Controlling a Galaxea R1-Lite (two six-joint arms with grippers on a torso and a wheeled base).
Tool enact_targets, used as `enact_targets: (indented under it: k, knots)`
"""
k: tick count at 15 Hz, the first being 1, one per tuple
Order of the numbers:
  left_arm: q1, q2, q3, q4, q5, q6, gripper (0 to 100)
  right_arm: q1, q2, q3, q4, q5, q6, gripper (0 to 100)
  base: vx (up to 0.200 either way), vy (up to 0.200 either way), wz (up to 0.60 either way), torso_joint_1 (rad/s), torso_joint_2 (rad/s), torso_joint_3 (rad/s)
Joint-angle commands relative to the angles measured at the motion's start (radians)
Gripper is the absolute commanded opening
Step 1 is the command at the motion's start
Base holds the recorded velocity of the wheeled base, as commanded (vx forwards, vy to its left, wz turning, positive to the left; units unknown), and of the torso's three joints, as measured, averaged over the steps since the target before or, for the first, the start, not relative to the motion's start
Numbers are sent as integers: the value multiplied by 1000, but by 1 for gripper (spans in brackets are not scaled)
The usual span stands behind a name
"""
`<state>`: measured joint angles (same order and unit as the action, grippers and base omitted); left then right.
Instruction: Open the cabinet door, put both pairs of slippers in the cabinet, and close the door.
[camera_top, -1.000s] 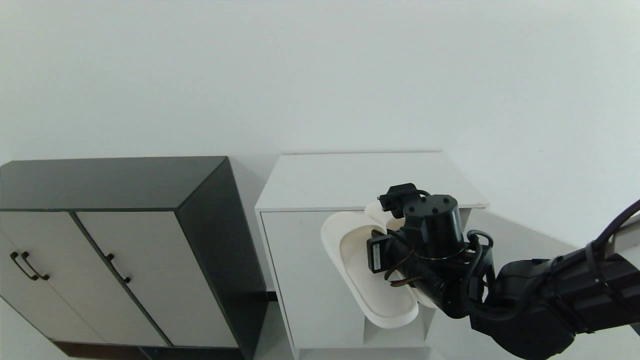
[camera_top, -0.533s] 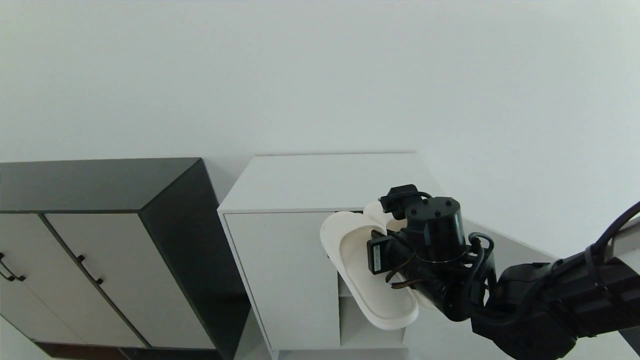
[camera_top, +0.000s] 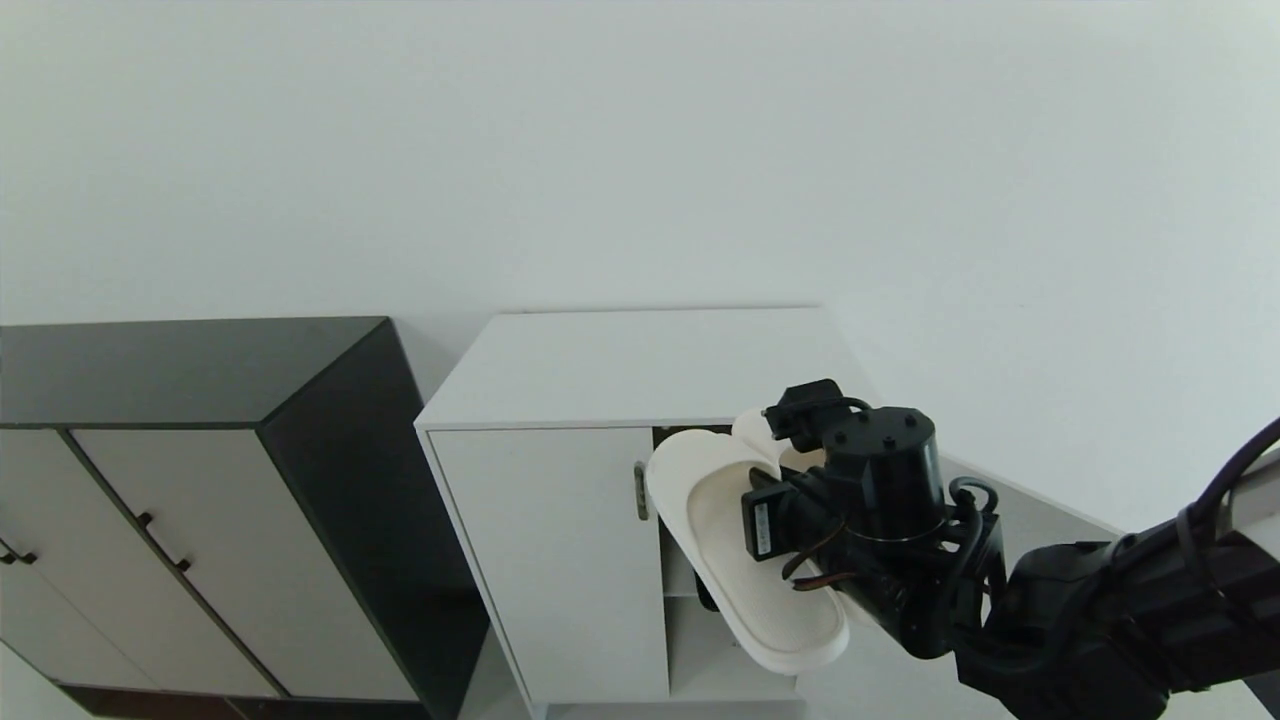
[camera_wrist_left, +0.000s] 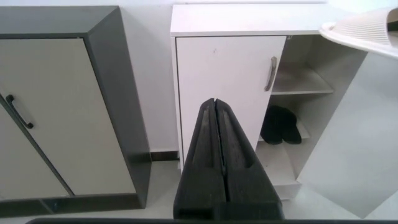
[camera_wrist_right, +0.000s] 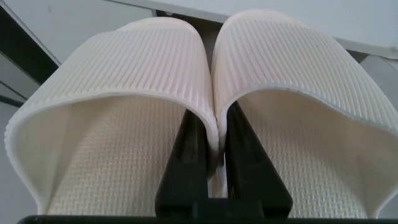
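Slippers (camera_top: 745, 570), the white pair, hung in our right jaws, which were clamped on the two inner edges pressed together. They hung just before the open half of the cabinet (camera_top: 620, 365), near its top. A dark pair (camera_wrist_left: 281, 124) already lay inside, lower down. Our left jaws were closed on nothing. We judged the second pair's stowing in hand; next we needed to carry it onto a shelf (camera_wrist_left: 301, 81), let go, then shut the door (camera_wrist_left: 373, 137).

pair of cream slippers (camera_top: 745, 565), tilted, gripped by right gripper (camera_top: 790, 510) before the open right half of white cabinet (camera_top: 640, 365); dark cabinet (camera_top: 330, 450) just beside, left.
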<state>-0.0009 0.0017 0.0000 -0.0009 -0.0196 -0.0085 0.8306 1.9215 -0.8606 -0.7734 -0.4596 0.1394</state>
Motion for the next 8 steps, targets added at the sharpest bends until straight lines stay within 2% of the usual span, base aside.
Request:
enact_targets:
  k: [1, 4, 8]
  knots:
    - [-1, 0, 0, -1, 0, -1, 0, -8, -1, 28, -24, -1, -12, 0, 0, 0, 0, 0, 0, 0]
    - [1, 0, 0, -1, -2, -1, 0, -8, -1, 46, -47, -1, -30, 0, 0, 0, 0, -11, 17, 14]
    - [-1, 0, 0, -1, 1, -4, 0, -8, 2, 55, -64, 1, -37, 0, 0, 0, 0, -192, 447, 253]
